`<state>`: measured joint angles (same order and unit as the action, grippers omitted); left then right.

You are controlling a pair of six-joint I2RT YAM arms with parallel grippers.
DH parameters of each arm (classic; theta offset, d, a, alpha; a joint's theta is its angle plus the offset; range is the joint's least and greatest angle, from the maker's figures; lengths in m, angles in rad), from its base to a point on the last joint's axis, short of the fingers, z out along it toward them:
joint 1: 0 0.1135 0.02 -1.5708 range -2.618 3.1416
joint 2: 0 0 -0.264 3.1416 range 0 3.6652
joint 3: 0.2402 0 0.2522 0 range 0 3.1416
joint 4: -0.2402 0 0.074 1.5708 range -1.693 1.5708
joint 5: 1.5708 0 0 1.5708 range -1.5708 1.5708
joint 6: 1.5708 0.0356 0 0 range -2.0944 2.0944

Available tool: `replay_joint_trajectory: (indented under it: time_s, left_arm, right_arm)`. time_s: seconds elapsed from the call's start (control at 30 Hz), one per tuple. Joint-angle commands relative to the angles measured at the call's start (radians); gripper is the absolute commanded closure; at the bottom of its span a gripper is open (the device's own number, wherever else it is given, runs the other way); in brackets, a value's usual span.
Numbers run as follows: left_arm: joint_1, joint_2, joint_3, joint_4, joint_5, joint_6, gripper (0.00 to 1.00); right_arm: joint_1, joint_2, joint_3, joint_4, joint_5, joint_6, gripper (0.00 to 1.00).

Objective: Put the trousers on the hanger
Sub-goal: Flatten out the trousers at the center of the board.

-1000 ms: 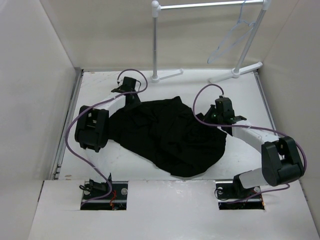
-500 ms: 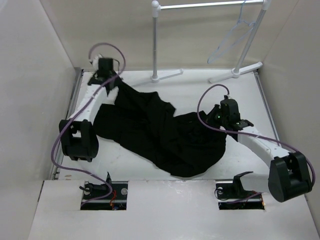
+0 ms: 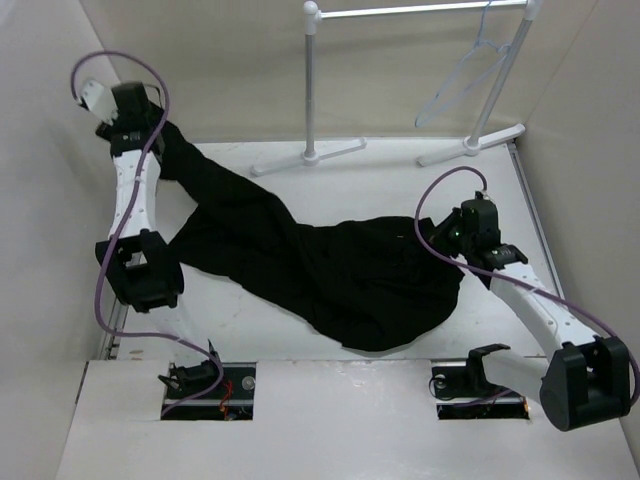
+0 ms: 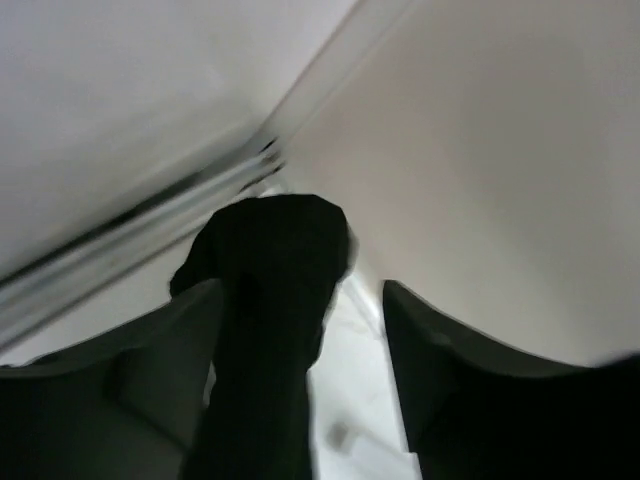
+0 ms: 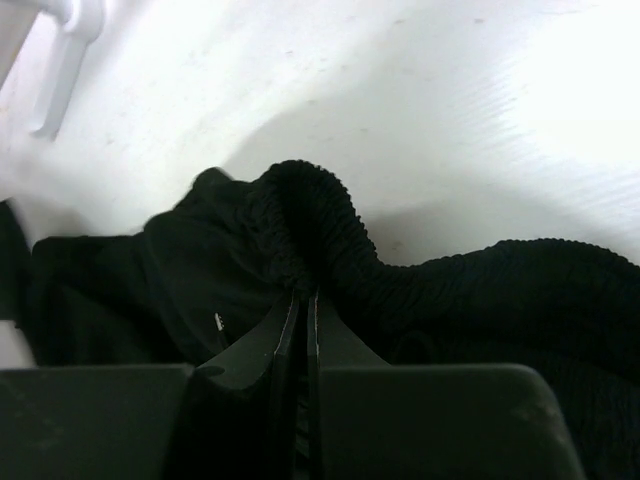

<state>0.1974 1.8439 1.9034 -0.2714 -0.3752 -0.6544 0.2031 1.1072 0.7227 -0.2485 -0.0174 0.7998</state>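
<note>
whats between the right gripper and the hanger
Top view: bare table, then the rack's right foot. The hanger hangs beyond it; the right gripper grips the trousers.

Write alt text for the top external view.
Black trousers lie stretched across the table: one end reaches up to the left gripper at the far left corner, the right gripper clamps the other. A pale hanger hangs on the rack behind.
</note>
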Motion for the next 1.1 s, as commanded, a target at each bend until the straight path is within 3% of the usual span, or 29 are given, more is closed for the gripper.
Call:
replay_joint_trajectory:
  time_s: [0.0,0.1,0.23,0.3,0.4,0.5,0.6,0.8,1.07]
  left_arm:
    - [-0.028,-0.117,-0.275,-0.045,-0.016,-0.016,0.29]
    - [-0.109,-0.3,-0.603,0.043,-0.036,-0.042,0.26]
    - [-0.18,-0.524,-0.921,0.043,-0.056,-0.102,0.35]
    - [-0.178,-0.59,-1.003,0.037,-0.022,-0.11,0.37]
    - [-0.183,-0.603,-1.008,0.06,0.051,-0.088,0.38]
    - [-0.242,-0.502,-0.893,0.077,0.079,-0.027,0.37]
    - [-0.286,-0.306,-0.698,0.078,0.056,0.08,0.33]
    - [-0.257,0.147,-0.186,-0.097,0.021,0.174,0.37]
    - [-0.203,0.533,0.287,-0.163,-0.013,0.234,0.42]
  right_arm:
    - [-0.011,0.006,0.044,-0.023,0.036,0.026,0.96]
    - [-0.008,0.034,0.066,-0.011,0.031,0.027,0.96]
    - [-0.003,0.045,0.086,-0.005,0.04,0.019,0.96]
    - [-0.003,0.046,0.078,0.008,0.034,0.019,0.96]
    - [-0.003,0.059,0.058,0.029,0.024,0.021,0.96]
    - [0.006,0.066,0.041,0.041,0.013,0.024,0.96]
    - [0.012,0.049,0.026,0.044,0.016,0.024,0.96]
    - [0.011,0.04,0.029,0.045,-0.009,0.018,0.95]
    - [0.02,0.078,0.04,0.045,-0.047,0.018,0.95]
